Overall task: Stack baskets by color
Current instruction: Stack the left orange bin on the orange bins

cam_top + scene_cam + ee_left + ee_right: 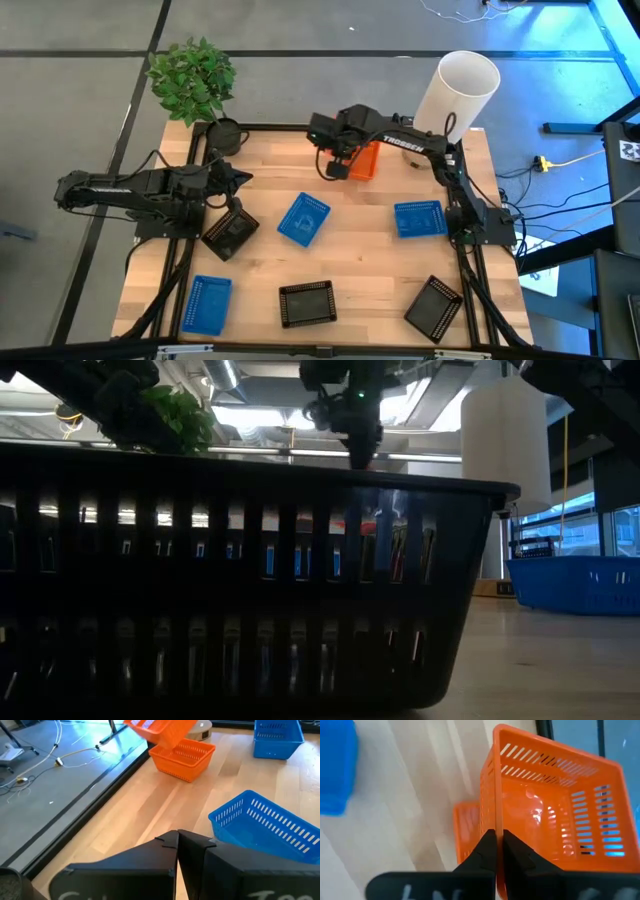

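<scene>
**Baskets on table: count and gripper state**

Left to right, high view:
- Left gripper: at the table's left edge, jaws together, holding nothing; a black basket lies just in front of it.
- Blue baskets, three: one at the near left, one tilted mid-table, one right of centre.
- Black baskets, three: the one named above, one near centre at the front edge, one near right.
- Orange baskets, at least two seen, at the far edge: one resting on the table; one lifted and tilted above it, its wall pinched in the right gripper, jaws clamped on it. A third orange basket cannot be told.
- Others: potted plant far left corner, white cylinder far right
</scene>
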`<act>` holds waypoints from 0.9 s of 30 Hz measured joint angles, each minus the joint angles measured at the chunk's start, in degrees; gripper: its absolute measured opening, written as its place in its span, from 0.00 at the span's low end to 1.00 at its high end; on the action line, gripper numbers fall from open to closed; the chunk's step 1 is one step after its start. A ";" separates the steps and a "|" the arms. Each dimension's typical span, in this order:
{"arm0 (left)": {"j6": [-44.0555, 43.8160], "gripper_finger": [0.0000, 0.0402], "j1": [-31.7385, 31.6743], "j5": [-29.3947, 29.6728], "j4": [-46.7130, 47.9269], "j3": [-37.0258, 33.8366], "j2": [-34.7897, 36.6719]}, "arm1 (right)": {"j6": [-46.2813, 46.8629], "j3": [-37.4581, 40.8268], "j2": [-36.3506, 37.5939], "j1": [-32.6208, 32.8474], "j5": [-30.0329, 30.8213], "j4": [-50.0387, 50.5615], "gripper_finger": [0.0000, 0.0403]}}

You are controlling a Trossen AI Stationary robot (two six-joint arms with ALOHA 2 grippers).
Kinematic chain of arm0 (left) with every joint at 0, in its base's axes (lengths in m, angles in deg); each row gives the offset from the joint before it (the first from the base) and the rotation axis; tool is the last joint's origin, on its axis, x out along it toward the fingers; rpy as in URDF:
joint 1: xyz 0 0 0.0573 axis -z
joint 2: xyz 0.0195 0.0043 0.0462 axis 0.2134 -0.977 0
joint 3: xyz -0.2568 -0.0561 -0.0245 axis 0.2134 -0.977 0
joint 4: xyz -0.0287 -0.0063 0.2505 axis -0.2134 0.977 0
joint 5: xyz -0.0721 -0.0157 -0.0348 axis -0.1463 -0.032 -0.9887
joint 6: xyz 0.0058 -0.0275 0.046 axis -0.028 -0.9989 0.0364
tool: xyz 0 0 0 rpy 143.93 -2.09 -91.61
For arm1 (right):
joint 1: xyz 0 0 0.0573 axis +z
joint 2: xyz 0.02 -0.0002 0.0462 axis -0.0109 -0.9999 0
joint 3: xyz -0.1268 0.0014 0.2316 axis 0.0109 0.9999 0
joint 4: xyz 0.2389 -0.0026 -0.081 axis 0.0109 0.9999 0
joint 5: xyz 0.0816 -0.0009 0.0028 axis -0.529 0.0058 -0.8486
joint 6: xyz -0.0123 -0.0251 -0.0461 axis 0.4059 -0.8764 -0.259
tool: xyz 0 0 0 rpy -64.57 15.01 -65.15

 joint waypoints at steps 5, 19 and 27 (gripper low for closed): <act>0.02 0.00 0.00 -0.04 0.04 0.00 0.00 | 1.25 1.61 0.00 -0.05 1.08 1.59 0.01; 0.02 0.00 0.00 -0.11 0.13 0.00 0.00 | 2.08 18.73 -0.02 -0.61 1.51 -6.16 0.01; 0.02 0.00 0.00 0.05 0.04 0.00 0.02 | -0.55 18.35 -0.04 -0.70 0.62 -8.43 0.01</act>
